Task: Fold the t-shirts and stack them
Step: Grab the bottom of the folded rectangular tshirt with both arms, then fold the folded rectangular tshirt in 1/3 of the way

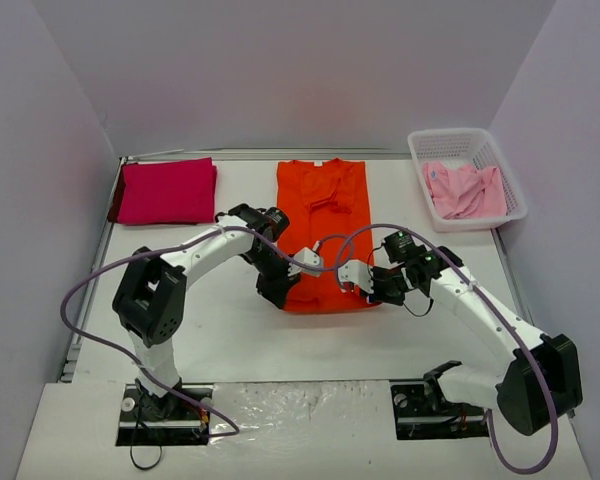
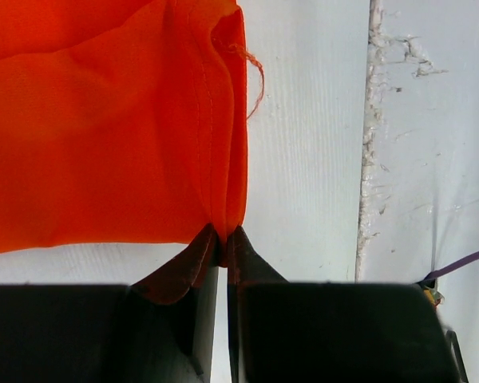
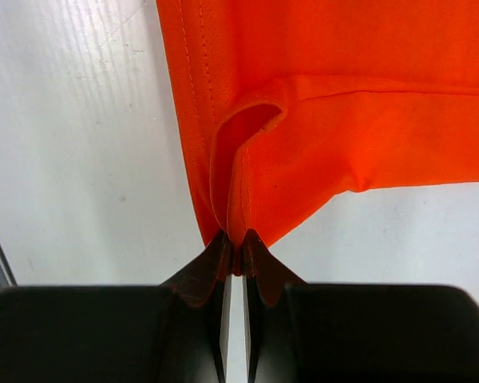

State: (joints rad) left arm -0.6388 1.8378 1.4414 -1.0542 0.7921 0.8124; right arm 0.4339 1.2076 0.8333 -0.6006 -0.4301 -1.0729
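The orange t-shirt (image 1: 322, 235) is at the centre of the worktop (image 1: 230, 340), its near end held up off it. Your left hand (image 2: 222, 239) is clenched on its near-left hem corner, and your right hand (image 3: 235, 243) on its near-right corner. The magenta-red t-shirt (image 1: 167, 190) lies folded at far left. The pale pink t-shirt (image 1: 465, 190) sits in the basket (image 1: 420, 150) at far right.

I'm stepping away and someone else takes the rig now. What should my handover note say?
Left gripper: shut on the near left hem corner of the orange t-shirt. Right gripper: shut on its near right corner.
Orange t-shirt is mid-table, near end held up off the table, sides folded in. Magenta t-shirt sits folded at the far left. Pink t-shirt lies crumpled in the white basket, far right.
Done: magenta folded. Remaining: finish folding orange, fold pink, stack all three.
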